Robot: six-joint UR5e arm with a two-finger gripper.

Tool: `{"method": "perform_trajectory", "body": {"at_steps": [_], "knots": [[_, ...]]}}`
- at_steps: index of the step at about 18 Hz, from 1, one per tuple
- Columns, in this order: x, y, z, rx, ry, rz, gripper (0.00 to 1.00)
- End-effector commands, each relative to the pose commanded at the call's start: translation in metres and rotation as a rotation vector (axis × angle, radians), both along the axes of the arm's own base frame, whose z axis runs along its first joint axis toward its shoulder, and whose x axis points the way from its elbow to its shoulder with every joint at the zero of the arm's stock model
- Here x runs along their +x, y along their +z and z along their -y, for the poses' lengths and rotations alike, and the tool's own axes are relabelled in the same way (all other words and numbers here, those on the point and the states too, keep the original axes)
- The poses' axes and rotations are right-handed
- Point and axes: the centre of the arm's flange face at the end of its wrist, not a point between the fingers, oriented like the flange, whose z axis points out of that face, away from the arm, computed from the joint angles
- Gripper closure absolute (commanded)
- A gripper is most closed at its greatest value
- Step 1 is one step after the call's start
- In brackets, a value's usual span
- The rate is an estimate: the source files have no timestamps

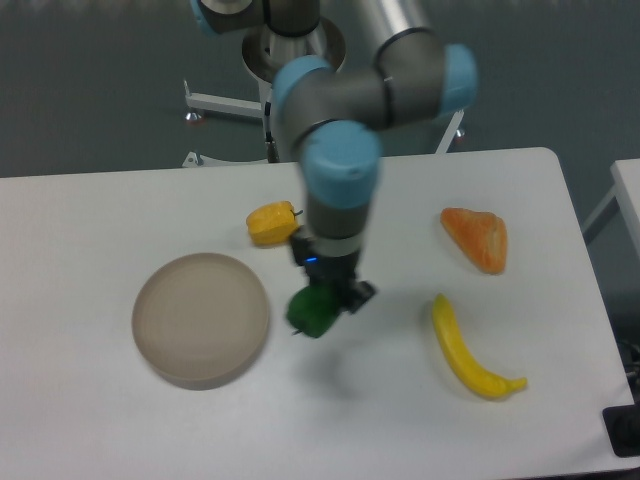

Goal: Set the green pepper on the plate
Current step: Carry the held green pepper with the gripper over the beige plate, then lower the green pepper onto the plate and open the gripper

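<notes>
The green pepper [312, 312] is a small glossy dark-green lump held above the white table, just right of the plate's rim. My gripper [322, 298] is shut on it from above, its fingers partly hidden behind the pepper. The plate [201, 318] is a round grey-beige dish with a low rim on the left half of the table, with nothing on it. A narrow gap separates the pepper from the plate's right edge.
A yellow pepper [272, 223] lies behind the plate, close to my arm. An orange wedge-shaped piece [477, 238] sits at the right. A yellow banana [465, 350] lies at the front right. The robot's base column [296, 95] stands behind the table.
</notes>
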Motion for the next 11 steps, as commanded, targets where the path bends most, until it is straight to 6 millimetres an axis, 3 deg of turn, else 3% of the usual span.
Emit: {"method": "perform_trajectory", "body": {"at_steps": [5,8,11], "knots": [[0.029,-0.031,-0.007,-0.015,0.027,0.120,0.96],[0.060,-0.051,-0.005,-0.054,-0.015,0.130,0.92],[0.068,-0.066,-0.003,-0.063,-0.029,0.133,0.84]]}}
